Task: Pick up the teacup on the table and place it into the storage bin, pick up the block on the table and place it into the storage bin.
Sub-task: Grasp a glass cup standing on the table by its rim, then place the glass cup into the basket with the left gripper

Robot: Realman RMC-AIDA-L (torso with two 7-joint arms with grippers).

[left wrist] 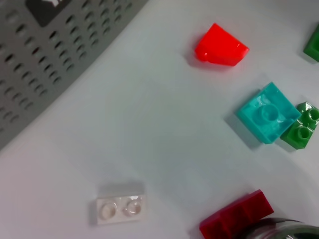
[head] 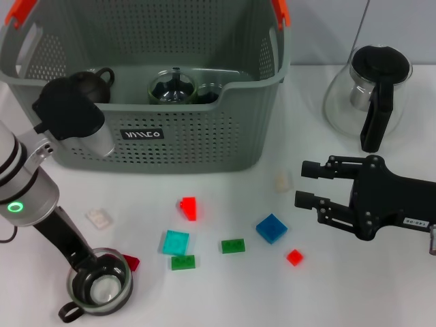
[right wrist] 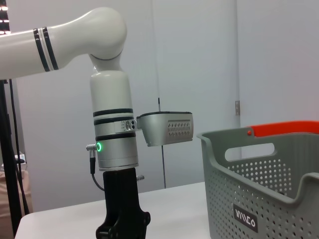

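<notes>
At the top of the head view, bin (head: pixel 204 146) holding dark teaware, lower left, left gripper (head: pixel 95 276) in a teacup (head: pixel 99 286), fingers' state unclear, mid right, right gripper (head: pixel 306 184) released.

Left arm (right wrist: pixel 107 124): glossy white rounded segments, paired black bands, a glowing green ring light, a black lower link.
Wrist camera (right wrist: pixel 167 128): silver box, perforated face.
Right tool (head: pixel 308 184): matte black, two parallel fingers, small white label.

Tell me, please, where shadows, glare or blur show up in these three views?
Head view: soft shadow beneath the right gripper, glare on the glass teapot. Left wrist view: the storage bin is blurred, the teal block sharp. Right wrist view: even light, no hard shadows.
</notes>
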